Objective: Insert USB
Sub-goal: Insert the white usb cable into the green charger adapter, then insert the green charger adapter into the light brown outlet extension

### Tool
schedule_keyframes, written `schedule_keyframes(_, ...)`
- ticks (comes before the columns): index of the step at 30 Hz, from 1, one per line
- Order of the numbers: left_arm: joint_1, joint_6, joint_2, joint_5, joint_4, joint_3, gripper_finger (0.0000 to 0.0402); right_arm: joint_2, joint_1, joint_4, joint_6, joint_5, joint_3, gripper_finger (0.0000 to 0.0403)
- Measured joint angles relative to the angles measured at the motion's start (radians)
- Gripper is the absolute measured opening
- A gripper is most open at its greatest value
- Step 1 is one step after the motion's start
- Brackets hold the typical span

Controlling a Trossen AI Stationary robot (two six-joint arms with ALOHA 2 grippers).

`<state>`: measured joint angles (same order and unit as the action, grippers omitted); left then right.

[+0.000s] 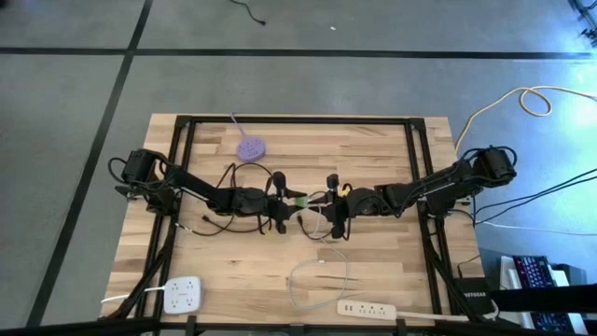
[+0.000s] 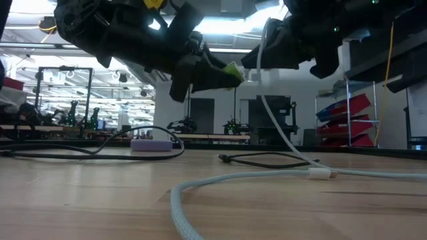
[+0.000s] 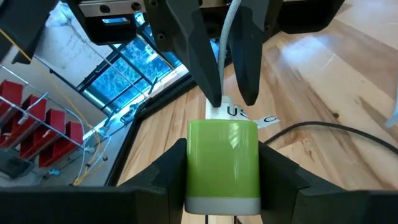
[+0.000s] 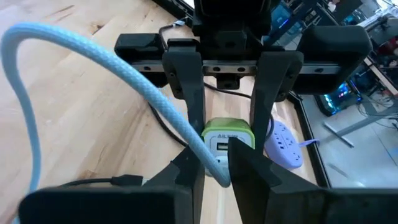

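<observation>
A small green charger block (image 3: pixel 222 160) is held up above the wooden table (image 1: pixel 392 271), about over its middle. It is squeezed from both sides by the left gripper (image 3: pixel 222 186), and its face with the plug slot is turned toward the other arm. In the low view the green charger block (image 2: pixel 233 71) is seen well clear of the table top.

Just beside the block, the right gripper (image 4: pixel 216 163) is closed tight on the plug end of a pale woven cable (image 4: pixel 93 56). The plug end is pressed right up at the slot in the block's face (image 4: pixel 221 144). How far in it sits cannot be told. From the block, the cable (image 2: pixel 280 137) is seen hanging down to the table and curling away in a loop (image 1: pixel 317 275).

Farther from the block, a round purple power hub (image 1: pixel 250 147) is lying near the far edge of the table. A white power strip (image 1: pixel 367 308) and a white square outlet block (image 1: pixel 183 295) are laid near the front edge. A black cable (image 2: pixel 263 159) is lying on the table under the block.
</observation>
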<state>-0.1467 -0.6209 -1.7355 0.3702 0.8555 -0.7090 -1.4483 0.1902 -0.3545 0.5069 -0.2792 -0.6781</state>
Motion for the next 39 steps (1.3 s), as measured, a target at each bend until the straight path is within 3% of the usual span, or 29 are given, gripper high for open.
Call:
schedule_keyframes(8,0.004,0.003,0.002,-0.004,-0.007,-0.003,0.0123,0.058,0.051,-0.052,0.093,-0.046,0.001,0.0067)
schedule_keyframes(17,0.004,0.000,0.002,0.005,-0.015,-0.003,0.0123,0.104,0.066,0.189,-0.010,-0.107,0.002,0.0190)
schedule_keyframes(21,0.004,0.003,0.002,0.006,-0.023,-0.002,0.0123,0.105,0.066,0.194,-0.033,-0.100,0.002,0.0229)
schedule_keyframes(26,0.000,-0.038,0.002,0.010,-0.039,-0.001,0.0123,0.104,0.065,0.195,-0.064,-0.085,0.004,0.0233)
schedule_keyframes(29,-0.009,-0.099,0.002,0.012,-0.037,-0.001,0.0123,0.117,0.065,0.172,-0.107,-0.017,0.054,0.0219)
schedule_keyframes(32,-0.029,-0.187,0.002,0.026,-0.036,-0.001,0.0123,0.148,0.065,0.132,-0.195,0.004,0.131,0.0203)
schedule_keyframes(35,-0.041,-0.257,0.002,0.050,-0.035,-0.001,0.0123,0.171,0.065,0.039,-0.257,-0.062,0.229,0.0196)
schedule_keyframes(37,-0.043,-0.284,0.002,0.055,-0.030,-0.001,0.0123,0.176,0.062,-0.146,-0.306,-0.075,0.290,0.0197)
schedule_keyframes(39,-0.039,-0.290,0.002,0.045,-0.029,-0.001,0.0123,0.160,0.049,-0.377,-0.354,0.005,0.343,0.0202)
